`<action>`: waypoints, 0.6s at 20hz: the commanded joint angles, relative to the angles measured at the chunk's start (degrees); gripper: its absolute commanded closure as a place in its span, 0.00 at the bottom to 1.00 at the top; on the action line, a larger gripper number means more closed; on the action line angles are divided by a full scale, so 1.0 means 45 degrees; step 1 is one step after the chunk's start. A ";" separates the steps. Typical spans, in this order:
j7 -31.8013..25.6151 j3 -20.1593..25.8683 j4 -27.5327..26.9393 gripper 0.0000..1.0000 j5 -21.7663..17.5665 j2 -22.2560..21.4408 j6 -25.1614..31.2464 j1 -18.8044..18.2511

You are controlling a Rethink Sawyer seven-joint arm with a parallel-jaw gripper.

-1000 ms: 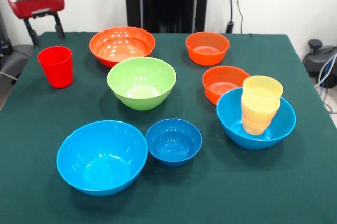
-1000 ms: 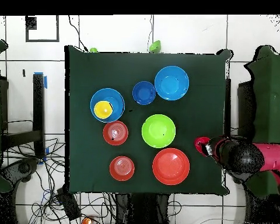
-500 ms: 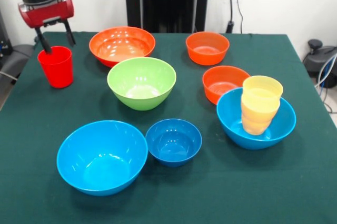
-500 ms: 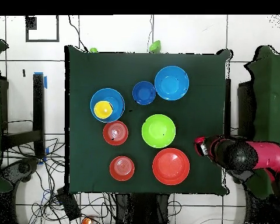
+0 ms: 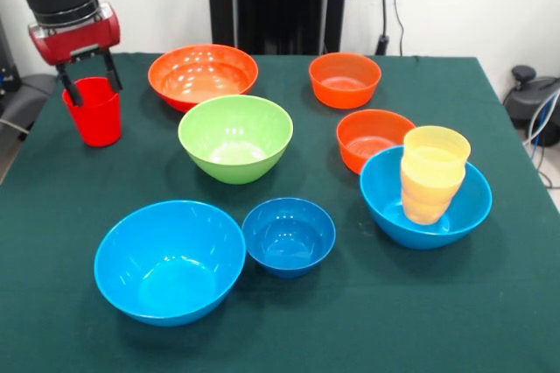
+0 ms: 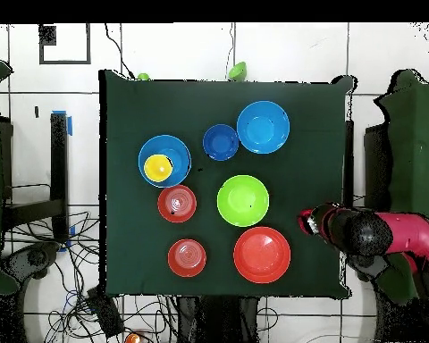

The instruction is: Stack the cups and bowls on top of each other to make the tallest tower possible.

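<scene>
Upright, mouth up, the red cup (image 5: 93,111) stands near the green table's (image 5: 289,320) edge beside the large orange bowl (image 5: 202,74); the gripper (image 5: 87,82) straddles its rim, fingers spread, not clamping.

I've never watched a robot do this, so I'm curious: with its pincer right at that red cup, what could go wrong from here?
The pincer is open with its fingers down on either side of the red cup. If it is slightly off centre, a finger could tip the cup. The cup stands near the table edge, so a knock might send it off. The yellow cups lean inside their blue bowl, so adding to them could topple them.
</scene>
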 commanded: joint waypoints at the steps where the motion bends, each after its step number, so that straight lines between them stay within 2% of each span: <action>1: -0.4477 -0.0033 -0.1104 0.00 -0.0964 0.0254 -0.0009 0.0794; 12: -0.4191 -0.0236 -0.1017 0.00 -0.1108 0.0233 -0.0212 0.0981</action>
